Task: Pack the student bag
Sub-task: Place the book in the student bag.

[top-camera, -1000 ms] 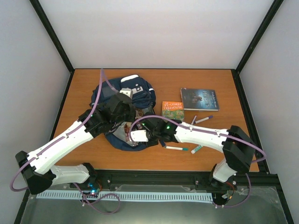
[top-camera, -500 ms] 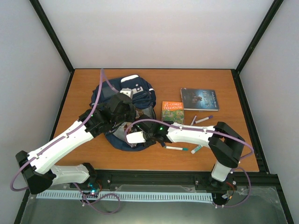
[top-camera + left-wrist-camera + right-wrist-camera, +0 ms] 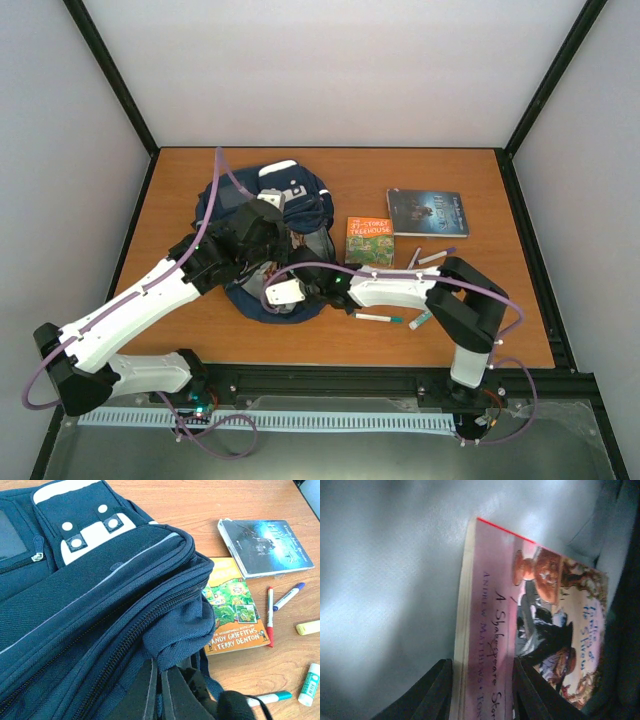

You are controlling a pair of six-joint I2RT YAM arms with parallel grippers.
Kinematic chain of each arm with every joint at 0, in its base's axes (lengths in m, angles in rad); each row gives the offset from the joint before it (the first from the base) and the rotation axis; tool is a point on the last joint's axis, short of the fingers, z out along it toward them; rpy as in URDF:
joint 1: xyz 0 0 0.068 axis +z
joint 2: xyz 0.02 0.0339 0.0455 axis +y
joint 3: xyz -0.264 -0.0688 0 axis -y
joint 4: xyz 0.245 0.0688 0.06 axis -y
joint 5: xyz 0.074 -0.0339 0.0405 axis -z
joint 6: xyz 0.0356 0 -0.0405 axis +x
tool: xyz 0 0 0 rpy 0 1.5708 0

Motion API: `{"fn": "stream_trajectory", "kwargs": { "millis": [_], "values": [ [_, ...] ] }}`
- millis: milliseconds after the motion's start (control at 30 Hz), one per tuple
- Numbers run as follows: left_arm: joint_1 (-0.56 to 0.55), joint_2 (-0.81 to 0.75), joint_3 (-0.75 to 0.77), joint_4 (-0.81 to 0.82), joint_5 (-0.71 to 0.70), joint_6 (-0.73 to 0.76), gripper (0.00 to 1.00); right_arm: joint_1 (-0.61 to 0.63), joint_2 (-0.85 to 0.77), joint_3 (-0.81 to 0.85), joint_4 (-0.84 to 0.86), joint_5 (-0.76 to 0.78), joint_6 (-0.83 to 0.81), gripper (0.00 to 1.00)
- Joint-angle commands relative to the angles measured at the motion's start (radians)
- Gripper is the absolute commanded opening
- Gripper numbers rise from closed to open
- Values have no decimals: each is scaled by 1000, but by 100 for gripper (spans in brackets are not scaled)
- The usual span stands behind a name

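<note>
The navy student bag [image 3: 300, 195] lies on the table's left half, its mouth facing the arms. My left gripper [image 3: 160, 680] is shut on a fold of bag fabric [image 3: 175, 630] at the zipper edge, holding the mouth up. My right gripper [image 3: 275, 293] is inside the bag. In the right wrist view its fingers [image 3: 482, 690] straddle a pink Shakespeare storybook [image 3: 540, 620], which lies against the pale lining [image 3: 385, 580]. One finger sits by the page edge and the other over the cover. Whether they press the book I cannot tell.
On the wood to the bag's right are an orange Treehouse book [image 3: 369, 238] and a dark book [image 3: 427, 212]. Pens [image 3: 432, 257], a teal-capped marker [image 3: 378, 317] and a glue stick [image 3: 420, 320] lie there too. Black frame rails edge the table.
My right arm has stretched leftward, carrying its gripper deeper into the bag's mouth, and its elbow has swung in toward the middle. The left arm and the bag have stayed put.
</note>
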Motion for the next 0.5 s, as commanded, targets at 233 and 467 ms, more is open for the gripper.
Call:
{"fn": "stream_trajectory", "kwargs": {
  "millis": [233, 467],
  "values": [
    [6, 3, 24, 77, 53, -3, 1, -44, 122, 55, 197, 79, -47, 25],
    [6, 4, 19, 75, 44, 4, 1, -36, 65, -13, 203, 58, -18, 13]
  ]
}}
